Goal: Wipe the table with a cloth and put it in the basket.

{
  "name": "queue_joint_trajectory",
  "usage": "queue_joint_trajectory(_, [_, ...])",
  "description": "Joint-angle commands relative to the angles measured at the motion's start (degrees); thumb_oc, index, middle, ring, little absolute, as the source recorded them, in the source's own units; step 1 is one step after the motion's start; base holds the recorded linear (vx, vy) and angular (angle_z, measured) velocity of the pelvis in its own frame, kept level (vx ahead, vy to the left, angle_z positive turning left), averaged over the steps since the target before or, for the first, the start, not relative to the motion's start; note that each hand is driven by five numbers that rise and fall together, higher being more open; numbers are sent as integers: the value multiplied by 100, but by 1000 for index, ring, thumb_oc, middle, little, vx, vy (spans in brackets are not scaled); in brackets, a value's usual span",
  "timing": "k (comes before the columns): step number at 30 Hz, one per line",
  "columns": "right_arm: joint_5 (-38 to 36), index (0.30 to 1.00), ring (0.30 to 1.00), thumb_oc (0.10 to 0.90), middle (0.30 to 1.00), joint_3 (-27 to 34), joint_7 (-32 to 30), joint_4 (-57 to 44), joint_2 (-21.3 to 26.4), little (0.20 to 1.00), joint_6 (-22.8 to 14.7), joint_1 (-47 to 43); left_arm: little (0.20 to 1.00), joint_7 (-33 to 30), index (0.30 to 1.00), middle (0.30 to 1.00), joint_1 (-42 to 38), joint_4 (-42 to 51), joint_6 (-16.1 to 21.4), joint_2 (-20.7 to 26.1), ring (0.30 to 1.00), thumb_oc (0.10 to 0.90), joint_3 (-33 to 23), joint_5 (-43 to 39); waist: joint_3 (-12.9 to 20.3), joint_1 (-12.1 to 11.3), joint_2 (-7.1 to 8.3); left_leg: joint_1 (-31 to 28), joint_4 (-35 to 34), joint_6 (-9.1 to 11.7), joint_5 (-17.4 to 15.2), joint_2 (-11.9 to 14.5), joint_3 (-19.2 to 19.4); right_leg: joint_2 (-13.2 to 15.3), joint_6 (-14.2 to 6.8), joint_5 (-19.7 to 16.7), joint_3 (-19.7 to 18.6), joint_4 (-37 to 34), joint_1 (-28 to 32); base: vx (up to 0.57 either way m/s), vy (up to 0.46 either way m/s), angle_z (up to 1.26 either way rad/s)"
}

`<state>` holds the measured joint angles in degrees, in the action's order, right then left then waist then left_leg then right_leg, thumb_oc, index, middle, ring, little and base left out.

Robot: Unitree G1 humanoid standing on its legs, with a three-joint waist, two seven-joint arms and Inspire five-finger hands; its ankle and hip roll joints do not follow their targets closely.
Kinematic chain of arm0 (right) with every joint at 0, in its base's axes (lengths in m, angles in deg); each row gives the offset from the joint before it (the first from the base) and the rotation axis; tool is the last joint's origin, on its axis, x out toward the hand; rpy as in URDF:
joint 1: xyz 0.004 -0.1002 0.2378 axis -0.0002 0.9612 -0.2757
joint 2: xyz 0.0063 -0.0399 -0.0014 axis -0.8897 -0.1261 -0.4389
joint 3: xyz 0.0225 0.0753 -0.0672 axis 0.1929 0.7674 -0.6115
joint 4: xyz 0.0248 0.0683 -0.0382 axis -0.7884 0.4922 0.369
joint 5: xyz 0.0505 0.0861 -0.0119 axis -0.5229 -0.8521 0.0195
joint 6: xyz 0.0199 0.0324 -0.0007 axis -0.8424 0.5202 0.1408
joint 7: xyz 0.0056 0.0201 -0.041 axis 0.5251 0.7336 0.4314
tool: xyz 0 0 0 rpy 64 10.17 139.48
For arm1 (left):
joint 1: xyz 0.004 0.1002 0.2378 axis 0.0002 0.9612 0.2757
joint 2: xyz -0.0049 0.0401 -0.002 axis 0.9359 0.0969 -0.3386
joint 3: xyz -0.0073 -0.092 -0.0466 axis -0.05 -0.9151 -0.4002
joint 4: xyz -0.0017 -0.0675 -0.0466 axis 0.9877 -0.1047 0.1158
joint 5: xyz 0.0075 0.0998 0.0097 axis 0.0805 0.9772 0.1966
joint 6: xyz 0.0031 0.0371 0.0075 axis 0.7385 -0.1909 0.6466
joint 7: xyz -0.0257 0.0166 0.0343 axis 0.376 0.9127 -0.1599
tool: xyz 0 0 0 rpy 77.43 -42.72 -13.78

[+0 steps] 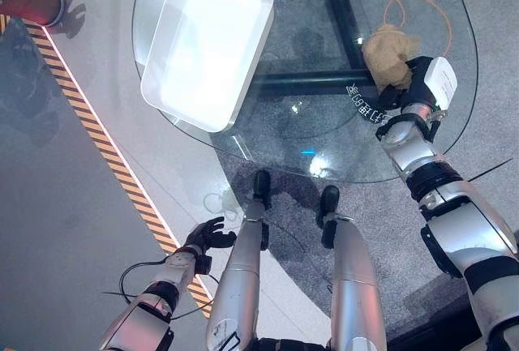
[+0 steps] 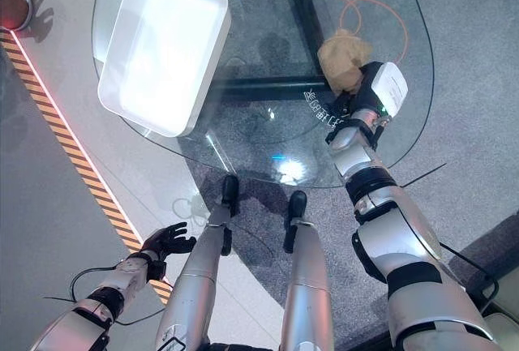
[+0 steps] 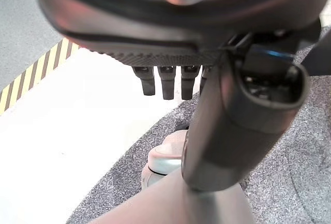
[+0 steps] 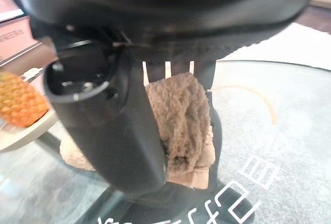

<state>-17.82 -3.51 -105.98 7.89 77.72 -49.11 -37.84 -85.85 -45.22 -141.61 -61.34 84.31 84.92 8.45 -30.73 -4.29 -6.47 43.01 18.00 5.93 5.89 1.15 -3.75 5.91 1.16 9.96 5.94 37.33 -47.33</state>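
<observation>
Right hand [image 4: 129, 146]: your fingers and thumb curl round the cloth [image 4: 181, 115], bunched on the table [image 1: 324, 124].
Left hand [image 1: 207, 236]: relaxed, low, well off the table.
Risk: you may drag the wad without spreading it; it may slip on slick glass.
Basket [image 1: 207, 43]: white, smooth, rectangular, across the table.
Cloth: tan, nubbly, soft.

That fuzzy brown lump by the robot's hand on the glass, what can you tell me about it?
It is a tan cloth, soft and nubbly like terry or chenille, bunched into a crumpled lump, not spread flat. It lies on the glass table towards its right side, far from the white basket on the left. The right hand is on it: in the right wrist view the fingers and thumb curl round a thick fold of cloth, while the rest spills out onto the glass beside the hand.
</observation>
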Motion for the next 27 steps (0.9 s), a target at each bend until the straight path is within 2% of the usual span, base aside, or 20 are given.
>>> queue_joint_trajectory(1, [372, 300, 300, 100, 300, -646, 747, -591, -705, 200, -461, -249, 900, -2, 900, 900, 275, -2, -74, -260, 900, 800, 151, 18, 94, -104, -231, -25, 658, -480, -596, -421, 370, -191, -13, -472, 22, -684, 207, 0, 0, 0])
queue_joint_trajectory(8, [790, 300, 300, 100, 300, -921, 1304, -893, -913, 200, -738, -36, 900, -77, 900, 900, 258, 80, -115, -312, 900, 800, 156, 30, 94, -105, -235, -8, 584, -472, -539, -433, 382, -176, -18, -507, 50, -747, 186, 0, 0, 0])
queue_joint_trajectory(27, [1378, 300, 300, 100, 300, -1427, 2218, -1413, -1273, 200, -882, 504, 900, -70, 900, 900, 219, 95, -137, -324, 900, 800, 69, 119, 94, -76, -190, 57, 567, -459, -491, -438, 403, -150, -34, -539, 91, -781, 122, 1, 0, 1])
